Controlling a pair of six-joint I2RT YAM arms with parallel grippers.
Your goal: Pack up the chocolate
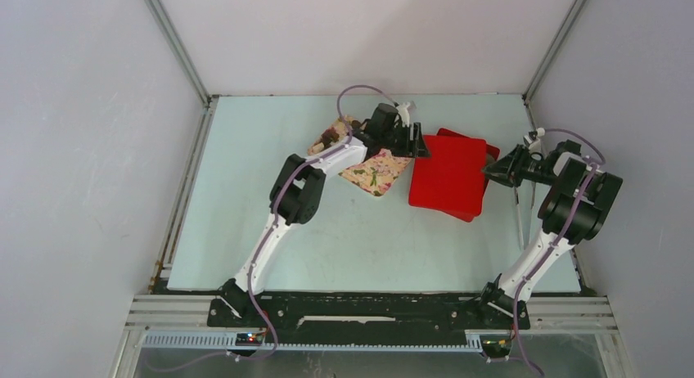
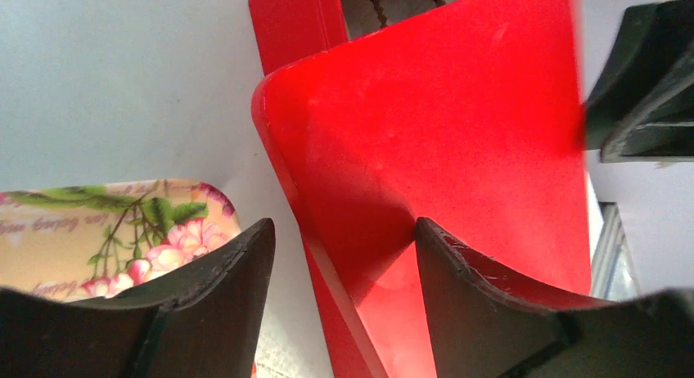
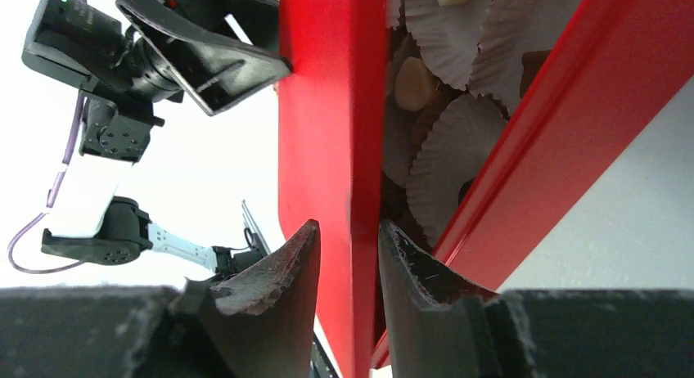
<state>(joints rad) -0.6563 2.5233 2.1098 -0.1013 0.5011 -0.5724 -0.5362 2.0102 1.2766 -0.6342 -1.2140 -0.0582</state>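
Note:
Inside the red box, pale cream chocolate and a dark piece sit among white crinkled paper cups. More dark chocolate lies on the flowered tray. The red lid lies tilted over the box. My right gripper is shut on the lid's right edge. At the lid's left edge is my left gripper, open; one finger is over the lid and the other over the table beside it.
The flowered tray lies just left of the lid, under my left arm. The box's red wall shows beyond the lid. Metal frame rails border the table on both sides.

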